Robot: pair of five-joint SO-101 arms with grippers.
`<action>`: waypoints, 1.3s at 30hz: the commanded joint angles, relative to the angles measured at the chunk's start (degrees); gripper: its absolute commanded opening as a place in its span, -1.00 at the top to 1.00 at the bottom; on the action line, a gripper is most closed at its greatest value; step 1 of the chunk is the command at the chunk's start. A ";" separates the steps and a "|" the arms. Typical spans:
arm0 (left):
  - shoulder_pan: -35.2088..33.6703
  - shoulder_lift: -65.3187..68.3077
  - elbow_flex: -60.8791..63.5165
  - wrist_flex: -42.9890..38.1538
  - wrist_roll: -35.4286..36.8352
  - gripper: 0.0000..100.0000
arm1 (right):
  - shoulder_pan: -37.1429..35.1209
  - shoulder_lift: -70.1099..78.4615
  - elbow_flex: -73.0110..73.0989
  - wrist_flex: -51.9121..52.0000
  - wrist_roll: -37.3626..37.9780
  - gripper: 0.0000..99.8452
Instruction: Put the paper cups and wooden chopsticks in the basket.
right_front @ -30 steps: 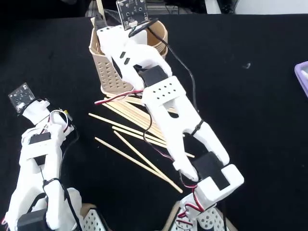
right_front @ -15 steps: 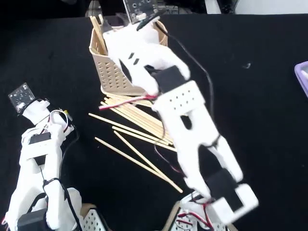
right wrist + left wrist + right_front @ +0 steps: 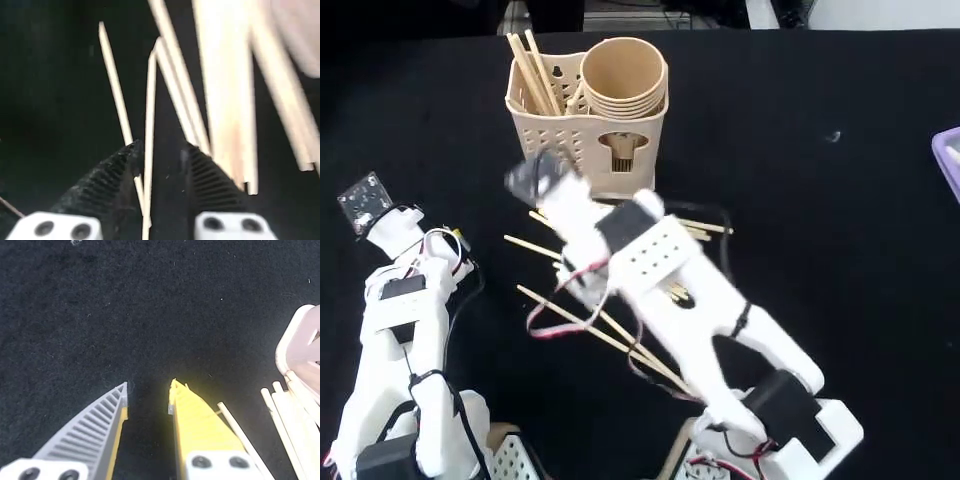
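- High view: the black table carries both arms; a purple object at its edge is cut off by the frame, and what it is cannot be told
- The right arm lies diagonally across the table centre and covers the middle of the loose wooden chopsticks; their ends project on either side of it, so they cannot be counted
- The left arm stands at the table's left side, well apart from the basket
- The basket stands upright at the far side, just beyond the loose pile; the right arm's blurred wrist hides part of its lower front
- The paper cups sit nested in one stack in the basket's right part; of the lower cups, the rims alone show
- The upright chopsticks lean in the basket's left part, their lower lengths hidden by the wall
- Right gripper: jaws moderately parted, low over the loose pile; one stick runs through the gap, unclamped, and contact with a finger cannot be made out
- Left gripper: jaws slightly parted, nothing between them, over bare cloth; chopstick ends lie just beside its yellow finger
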 commanded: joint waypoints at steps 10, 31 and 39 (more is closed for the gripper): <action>0.04 -1.05 -0.57 -1.23 0.09 0.72 | -5.10 -2.42 21.76 -19.60 1.32 0.67; 0.04 -1.05 -0.57 -1.23 0.09 0.72 | 0.62 -2.42 28.70 -23.65 8.35 0.72; 0.04 -1.05 -0.57 -1.05 0.09 0.72 | 0.97 -2.86 28.88 -23.30 13.10 0.98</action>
